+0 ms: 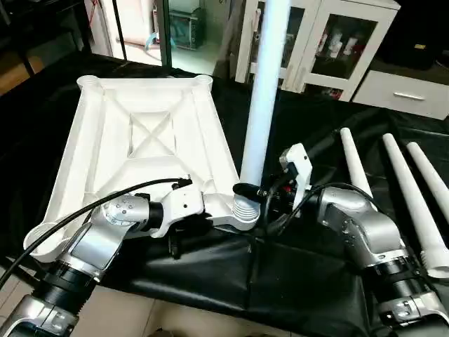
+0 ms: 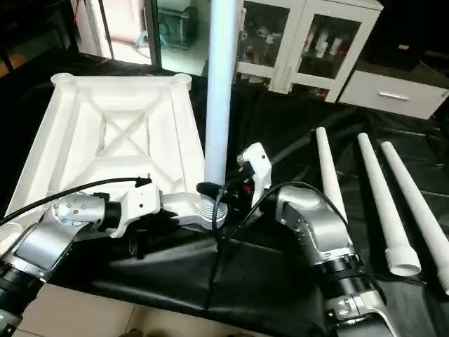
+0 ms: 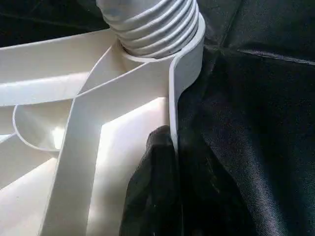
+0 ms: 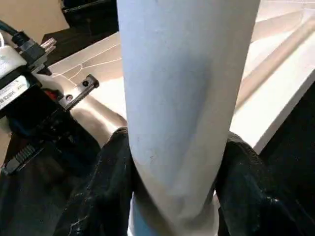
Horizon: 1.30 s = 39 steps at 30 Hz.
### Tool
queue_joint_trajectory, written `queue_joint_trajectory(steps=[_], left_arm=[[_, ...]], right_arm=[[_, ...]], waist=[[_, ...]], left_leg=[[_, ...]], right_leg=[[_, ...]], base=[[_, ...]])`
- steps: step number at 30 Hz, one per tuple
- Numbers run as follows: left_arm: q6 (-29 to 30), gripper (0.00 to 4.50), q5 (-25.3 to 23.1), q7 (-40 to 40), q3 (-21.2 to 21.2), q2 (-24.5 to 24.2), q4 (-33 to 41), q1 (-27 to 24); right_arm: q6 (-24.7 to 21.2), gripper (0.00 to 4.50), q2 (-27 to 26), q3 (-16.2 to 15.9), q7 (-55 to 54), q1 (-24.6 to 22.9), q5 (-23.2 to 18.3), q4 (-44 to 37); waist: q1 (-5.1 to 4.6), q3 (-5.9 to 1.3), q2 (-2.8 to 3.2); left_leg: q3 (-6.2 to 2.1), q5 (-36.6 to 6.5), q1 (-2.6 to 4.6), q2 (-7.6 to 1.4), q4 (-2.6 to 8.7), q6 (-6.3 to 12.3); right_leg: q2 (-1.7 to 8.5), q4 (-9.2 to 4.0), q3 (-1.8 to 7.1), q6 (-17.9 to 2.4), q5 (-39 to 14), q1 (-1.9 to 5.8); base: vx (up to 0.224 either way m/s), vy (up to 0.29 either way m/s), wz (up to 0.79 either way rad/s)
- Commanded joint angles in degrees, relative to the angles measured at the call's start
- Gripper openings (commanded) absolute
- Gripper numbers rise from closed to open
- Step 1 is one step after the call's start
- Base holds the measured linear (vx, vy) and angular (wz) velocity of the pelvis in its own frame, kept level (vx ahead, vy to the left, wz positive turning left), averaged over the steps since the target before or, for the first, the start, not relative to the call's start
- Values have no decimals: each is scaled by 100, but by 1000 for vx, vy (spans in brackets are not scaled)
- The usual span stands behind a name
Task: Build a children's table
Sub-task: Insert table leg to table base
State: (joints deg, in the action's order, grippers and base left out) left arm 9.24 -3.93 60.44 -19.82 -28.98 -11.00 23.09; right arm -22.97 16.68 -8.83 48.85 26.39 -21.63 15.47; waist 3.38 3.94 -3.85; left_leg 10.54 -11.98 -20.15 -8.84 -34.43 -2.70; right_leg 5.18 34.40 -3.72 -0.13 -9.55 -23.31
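Observation:
The children's table top (image 1: 147, 133) lies upside down on the black sheet, its X-ribbed underside facing up. One white leg (image 1: 265, 91) stands upright, its threaded end (image 3: 157, 24) sitting in the near right corner socket. My right gripper (image 4: 172, 187) is shut on that leg just above the socket, with a black finger (image 4: 106, 187) on each side. My left gripper (image 3: 172, 196) is shut on the top's near rim (image 3: 173, 113) beside the same corner; one black finger (image 3: 152, 187) presses the rim's inner face. Three more legs (image 1: 410, 196) lie side by side to the right.
White cabinets with glass doors (image 1: 337, 42) and a low drawer unit (image 1: 407, 91) stand behind the work table. The black sheet (image 1: 210, 274) hangs over the near edge, with pale floor below. Black cables (image 1: 84, 207) run along both forearms.

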Motion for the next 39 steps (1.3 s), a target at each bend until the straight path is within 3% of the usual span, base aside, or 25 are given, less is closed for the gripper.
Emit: queue_joint_trajectory(steps=[1,4,11,19,26,31,32,39], left_arm=[[-17,1,28,122,-318,118,-105,-137],[-10,1,15,136,-287,121,-115,-137],[8,1,16,130,-262,135,-127,-136],[10,1,-6,111,-236,170,-183,-100],[14,1,-23,102,-219,177,-200,-91],[28,1,-33,89,-211,172,-194,-108],[33,1,-34,87,-209,175,-196,-109],[59,1,-42,74,-200,164,-179,-130]], right_arm=[[-23,189,6,78,-160,-42,120,175],[-81,189,-5,258,-162,-212,-44,96],[0,189,-88,559,-284,-582,-251,-20],[515,189,-235,726,-351,-1106,-283,-199],[1025,189,-250,519,-372,-1473,68,-262],[1366,189,-76,138,-381,-1580,520,-150],[1435,189,-51,80,-370,-1595,603,-131],[1551,189,52,-176,-361,-1637,952,24]], waist=[[-25,-207,-7],[-25,-204,-1],[4,-217,5],[14,-194,21],[45,-179,29],[32,-149,29],[26,-150,2],[-9,-148,8]], left_leg=[[-233,-1966,30,-452,581,-83],[-238,-2030,35,-459,589,-91],[-216,-1882,35,-467,609,-53],[-237,-2133,42,-474,635,-91],[-237,-2095,21,-483,668,-61],[-265,-2379,39,-478,679,-92],[-271,-2410,45,-478,684,-82],[-275,-2393,42,-490,726,-68]], right_leg=[[452,-534,327,-760,-3013,116],[456,-551,332,-721,-3070,107],[447,-523,336,-856,-2635,119],[469,-590,337,-700,-3087,89],[468,-594,346,-698,-2987,100],[488,-657,343,-515,-3584,69],[485,-672,341,-470,-3672,67],[474,-683,331,-508,-3473,79]], base=[[0,0,0],[0,0,0],[0,0,0],[0,0,0],[0,0,0],[0,0,0],[0,0,0],[0,0,0]])
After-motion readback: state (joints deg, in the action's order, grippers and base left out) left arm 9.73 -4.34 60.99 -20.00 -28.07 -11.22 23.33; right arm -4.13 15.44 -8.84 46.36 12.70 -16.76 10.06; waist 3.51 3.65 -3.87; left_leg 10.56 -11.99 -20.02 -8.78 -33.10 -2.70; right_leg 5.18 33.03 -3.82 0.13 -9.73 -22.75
